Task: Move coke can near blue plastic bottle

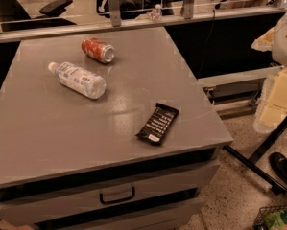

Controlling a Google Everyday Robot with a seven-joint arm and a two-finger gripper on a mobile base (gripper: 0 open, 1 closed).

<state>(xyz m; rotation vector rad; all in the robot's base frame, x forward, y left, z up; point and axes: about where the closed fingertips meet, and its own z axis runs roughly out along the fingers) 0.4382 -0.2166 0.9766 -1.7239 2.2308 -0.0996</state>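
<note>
The can (98,50) is lying just beside the bottle (77,79) toward the table's (61,138) far-left corner, so the task is looking done, the gripper sitting at the right edge of the view, wide open.

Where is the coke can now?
In the camera view the coke can lies on its side, far left on the table, just behind the blue plastic bottle and not touching it. The tool is at the right edge of the view.

Nothing legible: lettering on coke can (98,50), label on blue plastic bottle (78,80), print on dark wrapper (157,123) all unreadable; gripper at the right edge of the view.
</note>
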